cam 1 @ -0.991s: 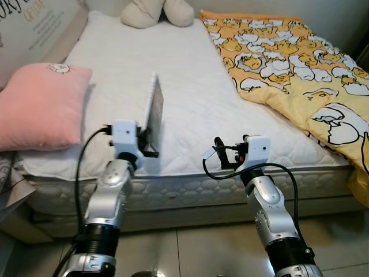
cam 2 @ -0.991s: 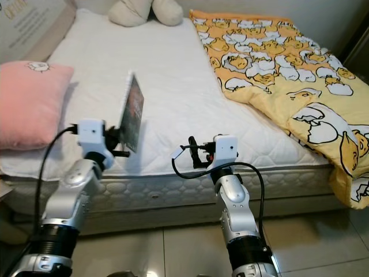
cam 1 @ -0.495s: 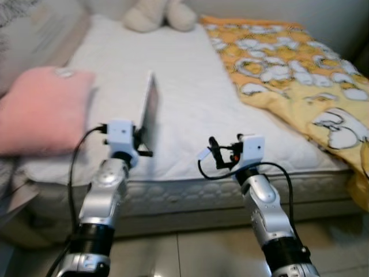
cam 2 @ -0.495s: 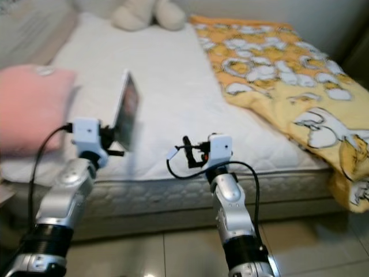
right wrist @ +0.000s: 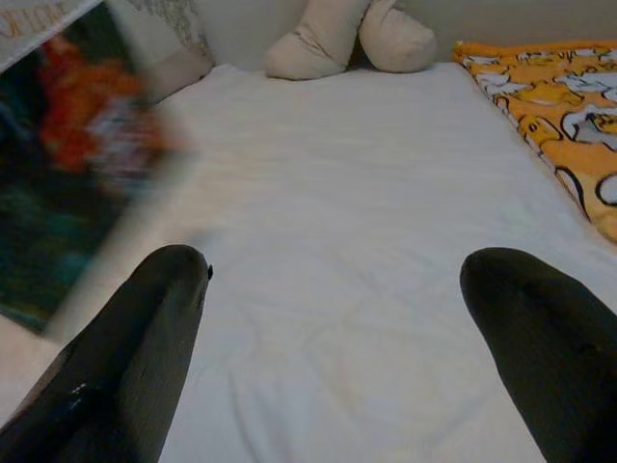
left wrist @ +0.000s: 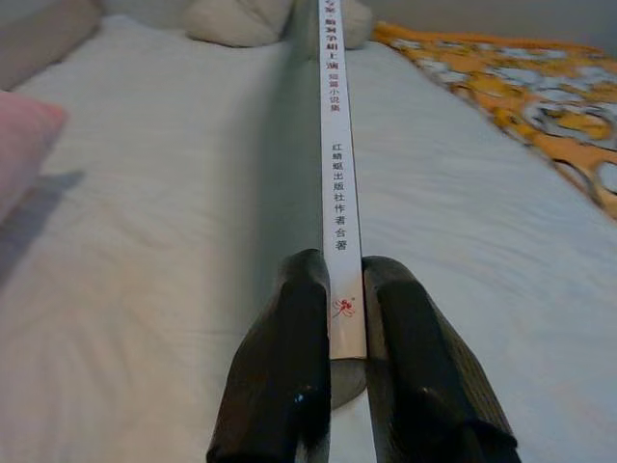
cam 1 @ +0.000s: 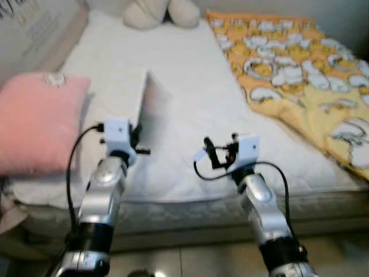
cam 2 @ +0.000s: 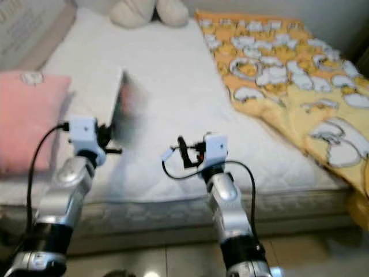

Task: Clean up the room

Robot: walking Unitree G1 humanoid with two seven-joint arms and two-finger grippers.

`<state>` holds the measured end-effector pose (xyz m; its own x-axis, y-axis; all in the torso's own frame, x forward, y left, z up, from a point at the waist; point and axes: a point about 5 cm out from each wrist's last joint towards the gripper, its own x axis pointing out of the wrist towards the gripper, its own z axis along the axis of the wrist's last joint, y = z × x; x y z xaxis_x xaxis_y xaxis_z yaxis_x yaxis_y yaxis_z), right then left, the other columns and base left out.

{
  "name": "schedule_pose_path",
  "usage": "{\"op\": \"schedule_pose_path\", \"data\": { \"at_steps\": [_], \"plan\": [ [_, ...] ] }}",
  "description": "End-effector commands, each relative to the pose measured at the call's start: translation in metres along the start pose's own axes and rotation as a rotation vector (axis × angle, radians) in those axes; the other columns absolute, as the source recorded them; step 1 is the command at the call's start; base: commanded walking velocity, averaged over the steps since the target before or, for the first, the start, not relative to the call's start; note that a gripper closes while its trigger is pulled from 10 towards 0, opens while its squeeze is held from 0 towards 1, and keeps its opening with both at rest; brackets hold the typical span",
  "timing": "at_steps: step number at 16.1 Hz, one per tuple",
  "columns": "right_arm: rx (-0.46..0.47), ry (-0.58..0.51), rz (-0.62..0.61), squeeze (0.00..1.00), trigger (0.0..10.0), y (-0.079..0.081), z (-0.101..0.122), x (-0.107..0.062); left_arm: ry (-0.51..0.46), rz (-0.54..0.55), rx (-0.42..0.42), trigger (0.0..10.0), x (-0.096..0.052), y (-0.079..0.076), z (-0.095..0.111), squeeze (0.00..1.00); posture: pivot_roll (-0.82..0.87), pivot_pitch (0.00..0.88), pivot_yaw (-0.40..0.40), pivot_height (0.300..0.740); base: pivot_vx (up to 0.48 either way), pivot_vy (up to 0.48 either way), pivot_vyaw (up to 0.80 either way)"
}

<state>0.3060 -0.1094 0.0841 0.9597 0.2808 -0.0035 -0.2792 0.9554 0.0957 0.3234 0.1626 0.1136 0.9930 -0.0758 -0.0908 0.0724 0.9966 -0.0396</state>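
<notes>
left wrist view: fingers (left wrist: 289, 367) clamp book (left wrist: 335, 145) spine bearing printed characters.

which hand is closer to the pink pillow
Left. The left hand, shut on a book, is just beside the pink pillow at the bed's near corner. The right hand is further off, over the bed's near edge.

The white spine of the book (left wrist: 337, 164), running up the middle of the left wrist view, carries vertical Chinese print: 红蜻蜓出版社作者合著 in dark characters, with a shorter red line above it too small to read surely, and a small red mark at its lower end. On the headboard (cam 1: 34, 26) at the upper left of the left eye view there is dark lettering, too blurred to read.
</notes>
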Motion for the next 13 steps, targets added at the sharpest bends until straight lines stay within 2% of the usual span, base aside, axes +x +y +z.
{"op": "schedule_pose_path", "data": {
  "at_steps": [1,3,4,5,6,9,11,13],
  "plan": [
    [-0.006,0.004,-0.033,0.0,10.0,-0.013,0.0,-0.005,-0.047,-0.031,-0.026,0.0,0.007,-0.01,0.013,0.0,0.03,0.0,-0.038,0.74,0.42,0.0,0.0],
    [-0.006,0.005,-0.032,0.0,10.0,-0.015,0.0,-0.007,0.006,-0.047,-0.065,0.0,0.013,-0.01,0.009,0.0,0.03,0.0,-0.045,0.74,0.461,0.0,0.0],
    [-0.014,0.021,-0.03,0.0,10.0,-0.018,-0.002,-0.011,0.067,-0.066,-0.083,0.0,0.027,-0.005,0.002,0.0,0.02,0.0,-0.066,0.74,0.0,0.0,0.0],
    [-0.019,0.027,-0.025,0.0,10.0,-0.02,-0.002,-0.012,0.077,-0.069,-0.082,0.0,0.031,-0.003,0.001,0.0,0.01,0.0,-0.081,0.74,0.0,0.0,0.0],
    [-0.046,0.038,-0.009,0.0,10.0,-0.024,-0.001,-0.017,0.095,-0.038,-0.083,0.0,0.044,0.008,0.006,0.0,-0.02,0.0,-0.098,0.74,0.0,0.0,0.0],
    [-0.06,0.038,-0.015,0.0,10.0,-0.031,0.002,-0.022,0.098,-0.02,-0.108,0.0,0.053,0.015,0.015,0.0,-0.05,0.0,-0.108,0.74,0.0,0.0,0.0],
    [-0.064,0.029,-0.015,0.0,10.0,-0.032,0.006,-0.024,0.059,-0.037,-0.132,0.0,0.059,0.017,0.026,0.0,-0.05,0.0,-0.096,0.74,0.0,0.0,0.0],
    [-0.048,0.028,-0.022,0.0,10.0,-0.028,0.005,-0.021,0.024,-0.047,-0.103,0.0,0.06,0.015,0.03,0.0,-0.04,0.0,-0.081,0.74,0.0,0.478,0.0]
  ]
}}
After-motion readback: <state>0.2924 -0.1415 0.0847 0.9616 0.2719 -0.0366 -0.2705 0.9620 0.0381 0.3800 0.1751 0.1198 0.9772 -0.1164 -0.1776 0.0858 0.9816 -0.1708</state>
